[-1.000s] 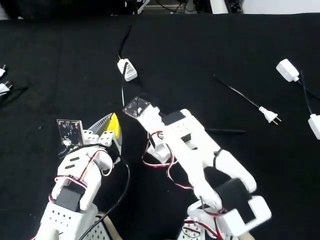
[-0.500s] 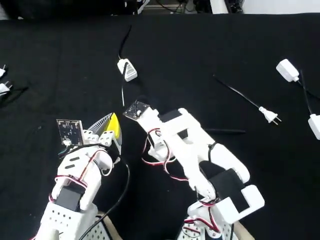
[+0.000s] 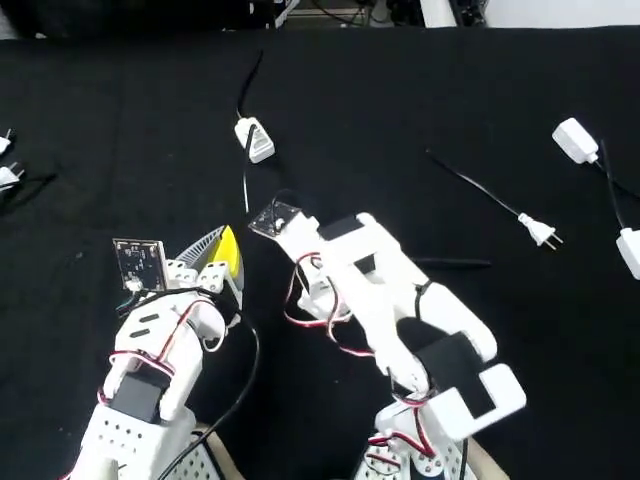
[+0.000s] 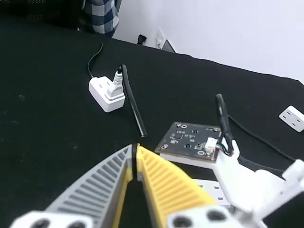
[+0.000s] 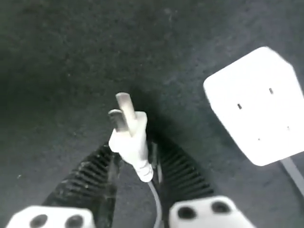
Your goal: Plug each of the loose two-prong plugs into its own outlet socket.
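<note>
My right gripper point(image 5: 134, 159) clamps the two-prong plug point(image 5: 129, 138) by its body, prongs point(image 5: 122, 111) free. Plug: probably light and rigid (cord point(image 5: 155, 202) limp; best held behind the prongs), just near of the outlet socket point(image 5: 254, 114), mid-table. My left gripper point(image 4: 135, 159): closed, empty.

The right arm point(image 3: 400, 310) folds back on itself in the lower middle of the high view. Its blocky rear joint point(image 3: 480, 400) slides left and a little upward from where it sat a second ago, so the white links bunch closer together. The wrist end point(image 3: 274, 218), whose fingers point(image 5: 183, 175) grip the plug point(image 5: 129, 137), barely edges toward the bottom of the view over the bench point(image 3: 480, 100).
</note>
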Controlling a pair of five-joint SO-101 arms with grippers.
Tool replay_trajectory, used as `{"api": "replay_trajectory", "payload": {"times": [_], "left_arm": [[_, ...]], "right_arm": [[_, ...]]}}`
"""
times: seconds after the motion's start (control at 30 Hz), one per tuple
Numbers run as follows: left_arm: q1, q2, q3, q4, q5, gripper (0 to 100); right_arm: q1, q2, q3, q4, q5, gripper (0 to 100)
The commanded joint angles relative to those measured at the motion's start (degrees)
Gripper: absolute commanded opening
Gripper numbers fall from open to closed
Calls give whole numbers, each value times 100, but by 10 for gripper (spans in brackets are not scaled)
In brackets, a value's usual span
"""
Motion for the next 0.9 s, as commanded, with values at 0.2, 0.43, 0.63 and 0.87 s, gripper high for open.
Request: {"api": "replay_trajectory", "payload": {"times": [0.2,0.43,0.63,0.87], "left_arm": [[22,-79,57,-114,9,30],[-31,-79,75,-554,9,30],[259,-79,66,-554,9,30],[549,-422,48,-536,9,30]], "right_arm": [[35,-251,-1877,1644,-457,13],[-114,-1385,-1982,1767,-615,12],[-1002,-2624,-1692,2303,-624,12],[-1574,-3222,-1024,2462,-976,12]]}}
